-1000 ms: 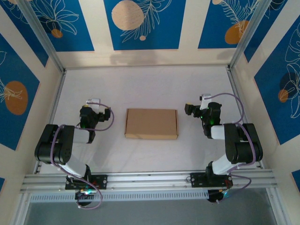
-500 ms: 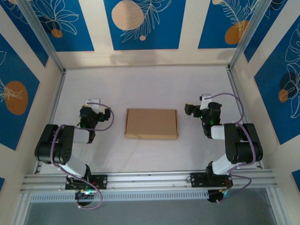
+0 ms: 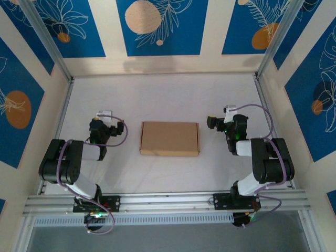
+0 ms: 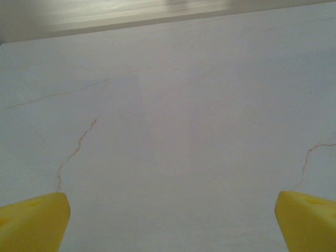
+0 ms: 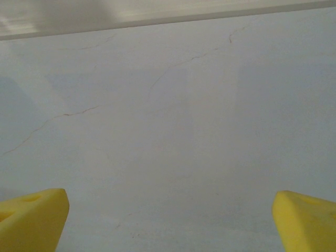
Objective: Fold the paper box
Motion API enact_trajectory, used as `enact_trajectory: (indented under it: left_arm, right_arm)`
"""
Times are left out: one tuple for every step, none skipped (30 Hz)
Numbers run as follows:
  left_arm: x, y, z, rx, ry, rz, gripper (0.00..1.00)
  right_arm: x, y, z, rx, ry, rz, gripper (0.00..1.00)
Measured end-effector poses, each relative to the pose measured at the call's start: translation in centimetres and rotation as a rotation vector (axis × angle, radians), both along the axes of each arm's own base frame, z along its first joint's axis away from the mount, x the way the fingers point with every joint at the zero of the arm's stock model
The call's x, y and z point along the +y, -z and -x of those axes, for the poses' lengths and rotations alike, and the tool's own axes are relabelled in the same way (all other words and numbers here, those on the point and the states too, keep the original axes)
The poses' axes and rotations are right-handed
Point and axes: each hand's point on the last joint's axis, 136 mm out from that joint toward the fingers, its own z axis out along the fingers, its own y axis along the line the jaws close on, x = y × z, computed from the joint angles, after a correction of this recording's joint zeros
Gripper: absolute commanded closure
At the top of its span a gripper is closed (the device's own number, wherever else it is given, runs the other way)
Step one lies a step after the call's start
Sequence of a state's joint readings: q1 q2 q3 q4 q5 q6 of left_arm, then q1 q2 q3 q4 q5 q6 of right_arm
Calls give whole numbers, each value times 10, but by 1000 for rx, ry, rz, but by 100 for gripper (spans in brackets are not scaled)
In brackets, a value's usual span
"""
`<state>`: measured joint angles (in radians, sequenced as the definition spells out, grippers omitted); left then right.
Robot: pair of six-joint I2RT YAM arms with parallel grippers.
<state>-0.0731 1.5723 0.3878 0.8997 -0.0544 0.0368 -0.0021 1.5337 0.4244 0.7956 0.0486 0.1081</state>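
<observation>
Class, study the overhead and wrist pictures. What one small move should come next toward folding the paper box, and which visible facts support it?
I would likely move the left tool rightward toward the paper box. It and the right tool stand open over bare table, while the box lies flat between the arms, untouched.

table [image 3: 157, 94]: white, hairline cracks | walls [image 3: 157, 26]: blue leaf-print panels | metal rail [image 3: 168, 198]: near edge
</observation>
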Motion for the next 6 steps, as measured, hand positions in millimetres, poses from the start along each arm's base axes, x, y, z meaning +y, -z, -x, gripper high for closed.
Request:
enact_trajectory:
  left_arm:
    - [0, 0, 0, 0, 2, 1, 0]
    - [0, 0, 0, 1, 2, 1, 0]
    - [0, 0, 0, 2, 2, 1, 0]
    - [0, 0, 0, 2, 2, 1, 0]
    - [0, 0, 0, 2, 2, 1, 0]
    - [0, 0, 0, 2, 2, 1, 0]
  right_arm:
    - [0, 0, 0, 0, 0, 0, 1]
    - [0, 0, 0, 0, 0, 0, 1]
    - [0, 0, 0, 0, 0, 0, 1]
    - [0, 0, 0, 0, 0, 0, 1]
    - [0, 0, 0, 0, 0, 0, 1]
    - [0, 0, 0, 0, 0, 0, 1]
